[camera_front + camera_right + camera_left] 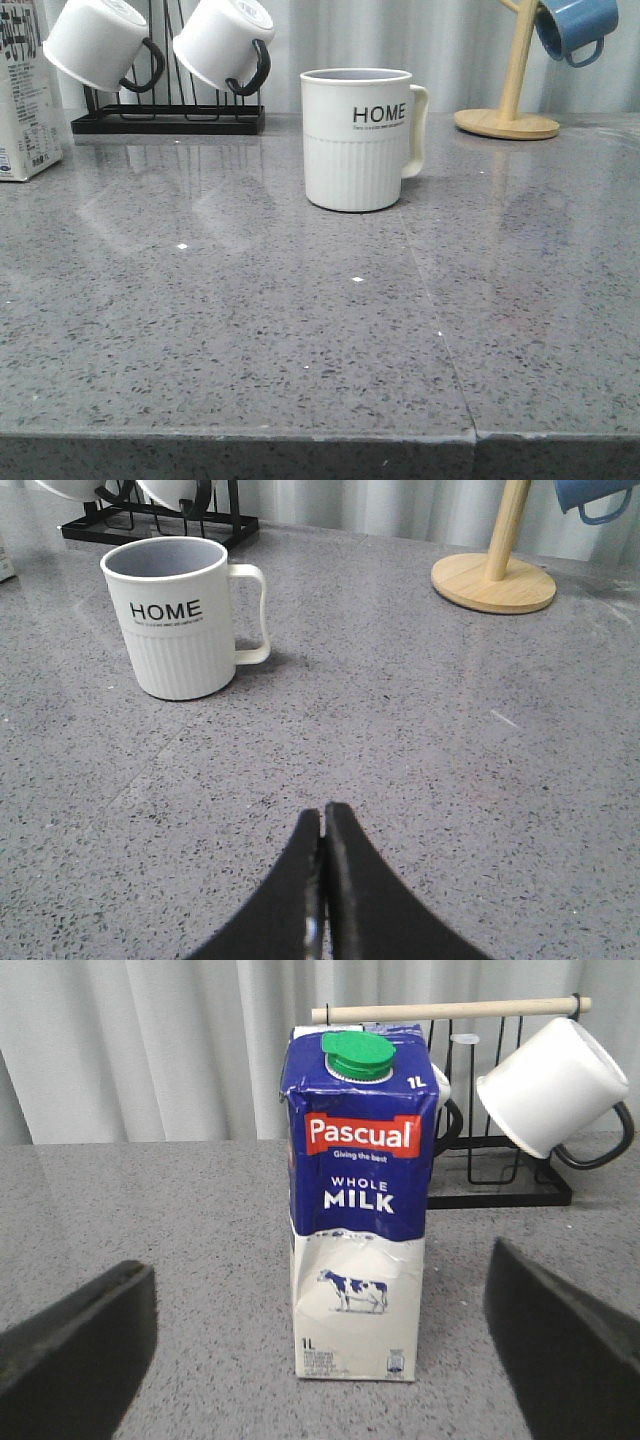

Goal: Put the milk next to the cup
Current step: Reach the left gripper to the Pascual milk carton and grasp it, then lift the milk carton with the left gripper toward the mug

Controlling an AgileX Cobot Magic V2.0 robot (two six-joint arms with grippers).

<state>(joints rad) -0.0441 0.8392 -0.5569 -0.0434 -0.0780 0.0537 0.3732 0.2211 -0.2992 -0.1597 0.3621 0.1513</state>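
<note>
The milk (358,1210) is a tall white carton with a dark blue top and a green cap, upright on the grey counter. In the front view only its side with black characters shows at the far left edge (25,95). My left gripper (320,1345) is open, its fingers wide on either side of the carton and short of it. The cup (357,138), a white ribbed "HOME" mug with a pale handle, stands upright mid-counter, also in the right wrist view (185,615). My right gripper (323,815) is shut and empty, well above the counter, well short of the cup.
A black wire rack (165,118) with two white black-handled mugs (100,42) stands at the back left, just behind the milk (500,1185). A wooden mug tree (508,118) with a blue mug (575,25) stands at the back right. The counter's front edge (320,437) runs across.
</note>
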